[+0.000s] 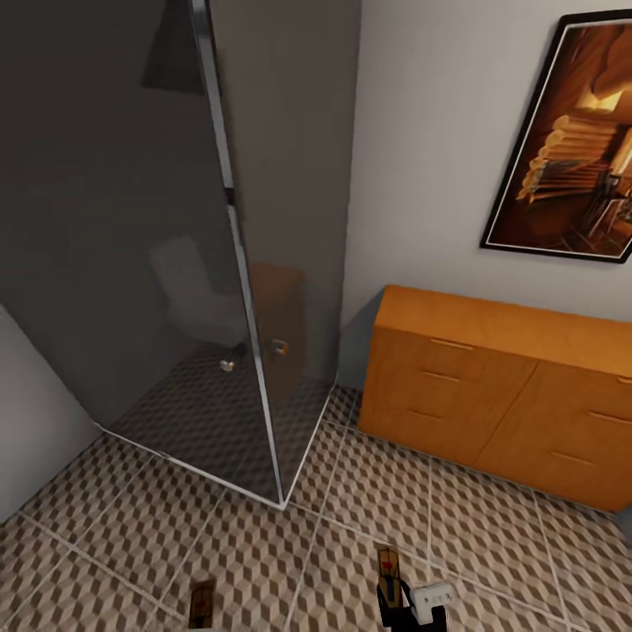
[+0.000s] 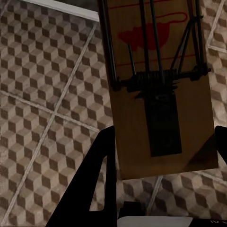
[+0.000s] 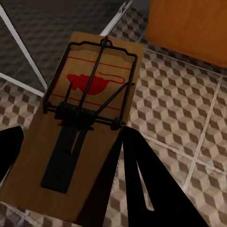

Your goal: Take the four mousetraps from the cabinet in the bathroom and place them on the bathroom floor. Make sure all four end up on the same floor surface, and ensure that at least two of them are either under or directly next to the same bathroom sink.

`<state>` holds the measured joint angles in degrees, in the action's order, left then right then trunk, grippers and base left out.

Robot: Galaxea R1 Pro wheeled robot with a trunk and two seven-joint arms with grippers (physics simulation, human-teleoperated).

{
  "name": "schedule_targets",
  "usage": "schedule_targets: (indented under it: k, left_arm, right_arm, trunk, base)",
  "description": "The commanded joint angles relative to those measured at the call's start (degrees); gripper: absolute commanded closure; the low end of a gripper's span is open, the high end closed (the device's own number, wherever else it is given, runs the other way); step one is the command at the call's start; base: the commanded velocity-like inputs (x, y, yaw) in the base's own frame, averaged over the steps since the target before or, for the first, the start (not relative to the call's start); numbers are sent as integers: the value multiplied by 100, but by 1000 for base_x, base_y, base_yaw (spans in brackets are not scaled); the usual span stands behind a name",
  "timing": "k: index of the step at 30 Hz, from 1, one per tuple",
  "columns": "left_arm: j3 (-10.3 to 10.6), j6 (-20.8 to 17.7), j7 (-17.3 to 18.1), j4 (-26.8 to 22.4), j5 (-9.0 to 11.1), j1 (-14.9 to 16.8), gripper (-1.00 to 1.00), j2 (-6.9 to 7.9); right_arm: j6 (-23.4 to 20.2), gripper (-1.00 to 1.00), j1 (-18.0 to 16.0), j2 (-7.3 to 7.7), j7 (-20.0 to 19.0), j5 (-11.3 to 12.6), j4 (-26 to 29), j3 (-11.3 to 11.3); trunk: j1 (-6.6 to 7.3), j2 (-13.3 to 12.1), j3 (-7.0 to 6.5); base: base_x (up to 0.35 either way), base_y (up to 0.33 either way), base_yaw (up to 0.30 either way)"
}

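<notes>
Both arms carry a mousetrap each above the floor point(image 1: 263, 544).

Left claw point(image 2: 161, 189): closed across the rear end of the left trap point(image 2: 161, 90), one dark finger point(image 2: 101, 179) at each long edge; the board juts forward past the fingertips.

Right claw point(image 3: 66, 175): closed likewise on the right trap point(image 3: 80, 127), fingers point(image 3: 142, 184) flanking the plain rear half, spring and red mouse print ahead of them. In the head view this trap point(image 1: 389, 570) stands just ahead of the right claw point(image 1: 412, 606), and the left trap point(image 1: 202, 601) sits at the lower edge.

Handling, as a judgement: each trap is a light, stiff wooden board, unlikely to bend or slip under an edge grip. The wire bar and spring look delicate and possibly armed, so hold belongs on the bare wood edges behind the spring, as here.

Beyond the claws: the cabinet point(image 1: 491, 386) well ahead of the right one, drawers shut; a smoked-glass shower point(image 1: 175, 263) ahead of the left; a picture point(image 1: 570, 132) above the cabinet.
</notes>
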<state>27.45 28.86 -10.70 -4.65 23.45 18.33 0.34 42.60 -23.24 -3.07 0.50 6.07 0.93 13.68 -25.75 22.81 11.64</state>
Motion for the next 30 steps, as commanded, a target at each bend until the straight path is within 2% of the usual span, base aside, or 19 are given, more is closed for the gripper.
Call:
schedule_targets:
  k: [1, 30]
  left_arm:
    - [50, 7, -47, -1, 11, 4, 100, 1]
    - [50, 6, -41, -1, 11, 3, 100, 1]
  right_arm:
    - [21, 100, -5, -1, -24, 79, -6, 51]
    - [21, 100, -5, -1, -24, 79, -6, 56]
  trunk:
    - [-3, 10, 11]
    - [-3, 10, 11]
  base:
    - [0, 0, 286]
    - [0, 0, 286]
